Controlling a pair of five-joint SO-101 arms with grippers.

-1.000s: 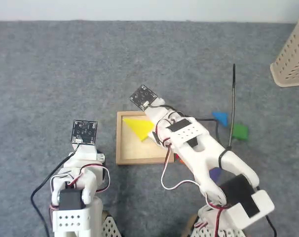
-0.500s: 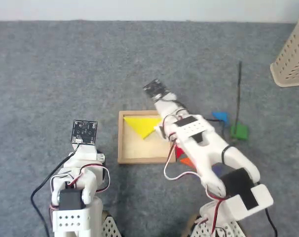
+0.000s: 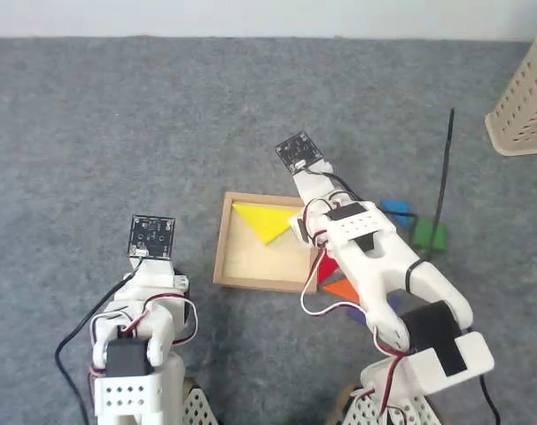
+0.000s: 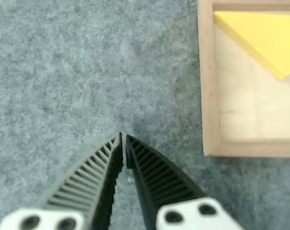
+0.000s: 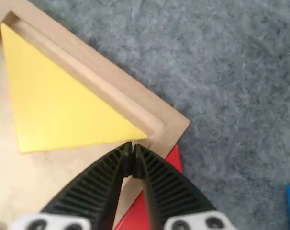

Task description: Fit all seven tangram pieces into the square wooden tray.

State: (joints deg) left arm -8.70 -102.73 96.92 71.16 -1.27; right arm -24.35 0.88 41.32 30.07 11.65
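The square wooden tray [image 3: 226, 252] lies mid-table with a yellow triangle [image 3: 264, 220] in its far part. My right arm [image 3: 353, 239] reaches over the tray's right side. In the right wrist view my right gripper [image 5: 132, 146] is shut, its tips at the yellow triangle's [image 5: 59, 110] corner, just inside the tray's corner [image 5: 159, 122]. A red piece [image 3: 327, 267], an orange piece [image 3: 342, 289] and a purple piece [image 3: 355, 312] lie right of the tray, partly under the arm. Blue [image 3: 394, 210] and green [image 3: 428, 235] pieces lie farther right. My left gripper [image 4: 122, 140] is shut over bare carpet beside the tray [image 4: 208, 96].
A beige slatted basket [image 3: 525, 97] stands at the far right. A thin black rod [image 3: 444, 177] rises by the green piece. Grey carpet covers the table, with open room to the left and beyond the tray.
The right arm swung to the right, and the tray with the yellow triangle slid and turned slightly with it. The red and orange pieces came further into view. The left arm stayed still.
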